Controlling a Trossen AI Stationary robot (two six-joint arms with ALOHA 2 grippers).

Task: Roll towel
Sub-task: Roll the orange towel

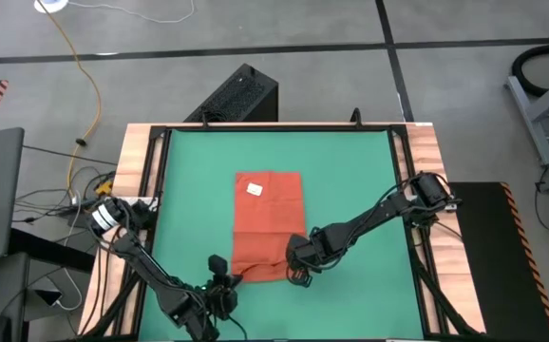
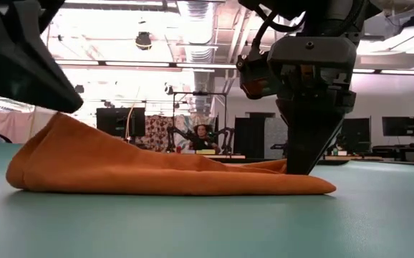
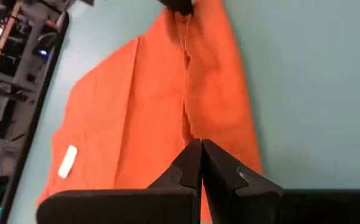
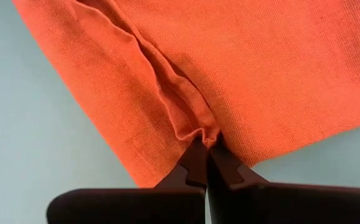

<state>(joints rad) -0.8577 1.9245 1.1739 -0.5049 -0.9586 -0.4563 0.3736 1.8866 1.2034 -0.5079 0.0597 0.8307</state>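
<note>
The orange-red towel lies on the green mat, its long side running near to far, with the white tag on its far part. Its near edge is folded over into a ridge. My left gripper is shut on the towel's near left corner. My right gripper is shut on the near right corner. In the low view the towel rises to a peak under the left gripper, and the right gripper stands down at mat level. My left gripper pinches the towel's folded near edge between its two fingers, near the left corner. The fingers slant down from the near side. That corner is lifted off the mat, and the rest of the towel lies flat. My right gripper pinches a small pucker of the folded near edge between its fingertips, near the right corner. The fingers point down from above. The cloth there stays low on the mat.
The mat is framed by a black rail and the wooden table rim. A black box stands beyond the far edge. Green mat shows bare on both sides of the towel and beyond its far end.
</note>
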